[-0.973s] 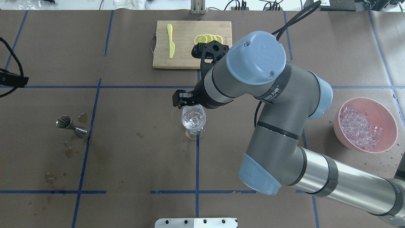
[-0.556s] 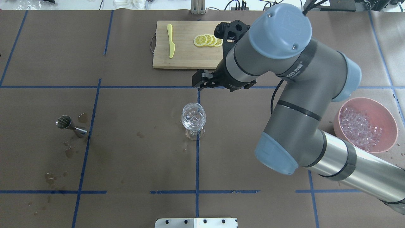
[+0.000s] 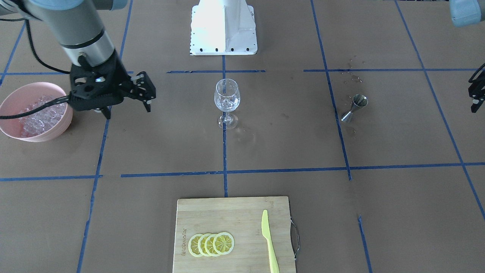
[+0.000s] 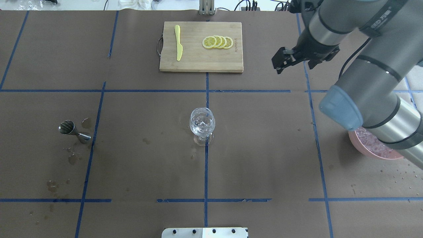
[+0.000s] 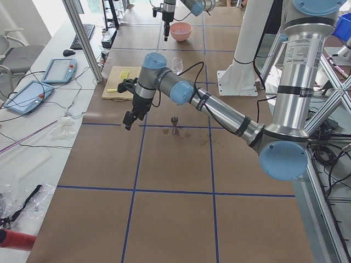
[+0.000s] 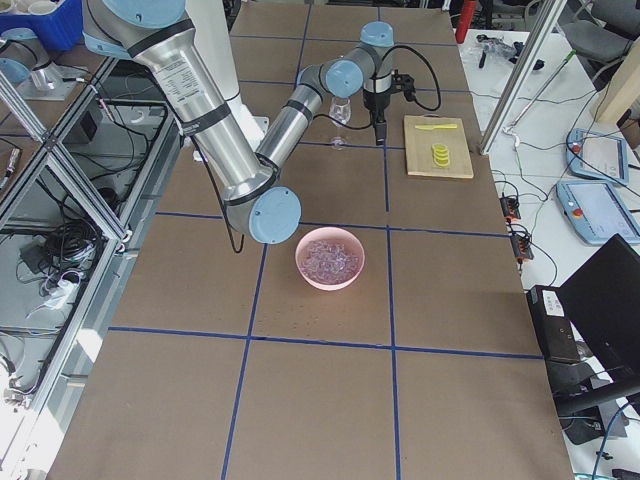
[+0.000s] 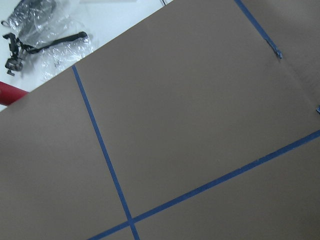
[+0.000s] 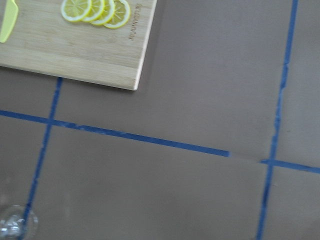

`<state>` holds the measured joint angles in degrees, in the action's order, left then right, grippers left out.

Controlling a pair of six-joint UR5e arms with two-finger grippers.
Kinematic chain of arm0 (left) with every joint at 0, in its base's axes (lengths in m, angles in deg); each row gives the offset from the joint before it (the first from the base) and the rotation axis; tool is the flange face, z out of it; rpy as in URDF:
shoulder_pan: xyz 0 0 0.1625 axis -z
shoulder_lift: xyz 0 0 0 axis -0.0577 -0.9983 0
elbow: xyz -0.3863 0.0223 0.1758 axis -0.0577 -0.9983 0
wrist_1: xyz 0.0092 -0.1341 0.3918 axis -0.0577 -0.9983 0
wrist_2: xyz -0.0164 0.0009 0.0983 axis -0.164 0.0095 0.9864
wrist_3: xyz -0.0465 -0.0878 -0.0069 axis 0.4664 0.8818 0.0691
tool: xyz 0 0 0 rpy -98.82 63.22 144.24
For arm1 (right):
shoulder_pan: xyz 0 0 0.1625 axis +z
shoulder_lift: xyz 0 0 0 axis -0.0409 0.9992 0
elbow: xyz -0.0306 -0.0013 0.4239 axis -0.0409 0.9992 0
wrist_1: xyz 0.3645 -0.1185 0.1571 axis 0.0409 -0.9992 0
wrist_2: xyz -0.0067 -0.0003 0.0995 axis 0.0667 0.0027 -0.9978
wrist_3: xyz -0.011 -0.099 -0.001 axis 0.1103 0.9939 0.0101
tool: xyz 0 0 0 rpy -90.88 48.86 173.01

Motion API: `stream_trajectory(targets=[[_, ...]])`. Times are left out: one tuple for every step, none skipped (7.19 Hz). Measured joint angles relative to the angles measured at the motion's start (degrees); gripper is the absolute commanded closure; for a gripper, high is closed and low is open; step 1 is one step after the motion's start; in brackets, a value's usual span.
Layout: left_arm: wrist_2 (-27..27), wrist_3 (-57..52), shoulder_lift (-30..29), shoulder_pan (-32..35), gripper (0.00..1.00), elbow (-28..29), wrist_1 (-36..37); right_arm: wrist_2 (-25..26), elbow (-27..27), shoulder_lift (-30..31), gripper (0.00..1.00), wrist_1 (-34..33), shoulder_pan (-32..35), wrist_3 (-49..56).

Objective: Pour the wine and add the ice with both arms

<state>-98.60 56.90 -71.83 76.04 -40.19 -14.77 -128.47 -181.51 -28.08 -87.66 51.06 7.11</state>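
A clear stemmed wine glass (image 4: 202,125) stands upright at the table's middle with a few ice cubes in its bowl; it also shows in the front view (image 3: 227,99). More ice (image 3: 36,113) is heaped in a pink bowl (image 3: 47,133) at the robot's right, partly under the right arm in the overhead view (image 4: 371,147). My right gripper (image 4: 282,62) (image 3: 146,94) hangs open and empty above bare table, right of the cutting board and between glass and bowl. My left gripper (image 3: 475,93) is cut off at the front view's edge, far out to the robot's left; I cannot tell its state.
A steel jigger (image 4: 74,131) stands left of the glass among wet spots. A wooden cutting board (image 4: 198,61) at the far side carries lemon slices (image 4: 218,42) and a yellow knife (image 4: 178,42). The white pedestal (image 3: 223,26) stands at the robot's edge.
My right gripper has left its place just above the glass and swung away to the right and far side, past the board's right edge. The glass and jigger have not moved.
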Motion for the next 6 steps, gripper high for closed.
stream_trajectory(targets=[[-3.1, 0.0, 0.1, 1.8, 0.00, 2.1, 0.2, -1.2, 0.3, 2.4, 0.00, -2.5, 3.5, 8.0], [-5.8, -0.1, 0.2, 3.6, 0.00, 4.2, 0.7, -2.3, 0.7, 5.3, 0.00, -3.8, 6.8, 14.8], [-8.5, -0.1, 0.5, 5.8, 0.00, 6.1, 2.2, -4.3, 1.7, 8.2, 0.00, -4.3, 10.2, 20.5], [-10.3, -0.1, 0.9, 7.5, 0.00, 7.4, 3.6, -6.9, 3.3, 10.9, 0.00, -4.4, 14.1, 26.2], [-11.2, -0.1, 1.8, 8.9, 0.00, 8.2, 4.5, -9.0, 5.5, 13.3, 0.00, -4.3, 17.9, 32.0], [-11.5, -0.1, 2.7, 9.8, 0.00, 9.0, 5.4, -10.5, 7.4, 16.3, 0.00, -3.6, 21.0, 37.5]])
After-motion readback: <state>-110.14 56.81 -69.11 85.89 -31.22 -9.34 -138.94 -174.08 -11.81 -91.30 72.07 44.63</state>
